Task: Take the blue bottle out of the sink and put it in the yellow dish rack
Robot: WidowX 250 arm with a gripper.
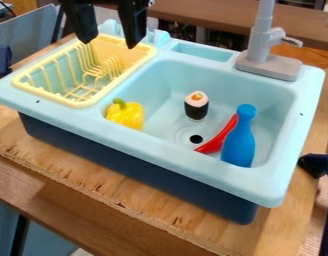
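The black gripper [110, 40] hangs at the top left over the back of the yellow drying rack [80, 105], its two fingers apart and nothing between them. In the light blue basin lie several toys. A yellow pepper [125, 115] with a green stem leans by the basin's left side. Near the middle stands a sushi roll [196, 106], white above and black below. A blue bottle-shaped toy [239, 140] is at the right, neck toward the back, partly covering a curved red toy [217, 137] beside it.
The toy sink [173, 160] sits on a wooden table [143, 200]. A grey faucet [268, 55] rises at its back right corner. The drain hole is near the basin's front. Dark objects stand at the left and right edges of the view.
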